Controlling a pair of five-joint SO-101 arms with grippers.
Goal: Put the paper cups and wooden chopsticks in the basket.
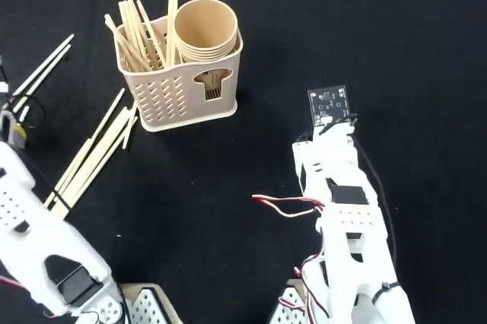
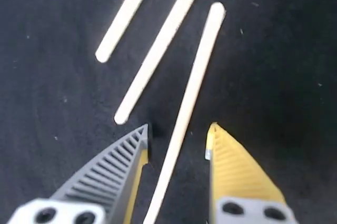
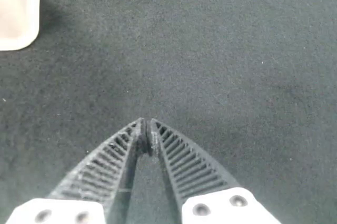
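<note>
High view: the basket (image 1: 179, 84) holds the paper cups (image 1: 205, 27) and a crowded bunch of sticks (image 1: 141, 35), with loose chopsticks (image 1: 91, 154) on the worktop (image 1: 426, 73) beside it; I reckon another stick could snag going in. Left wrist view: left jaws part open, straddling one chopstick (image 2: 182, 113), a neighbour stick (image 2: 160, 45) just beside the grey tip, but closing should nip only the one. Right wrist view: right jaws pinched together, empty, over bare worktop, so open room.

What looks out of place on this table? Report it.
Wooden chopsticks lie scattered on the table beside the basket, a fanned bunch plus a few farther off. The paper cups sit stacked inside it; nothing looks damaged.
</note>
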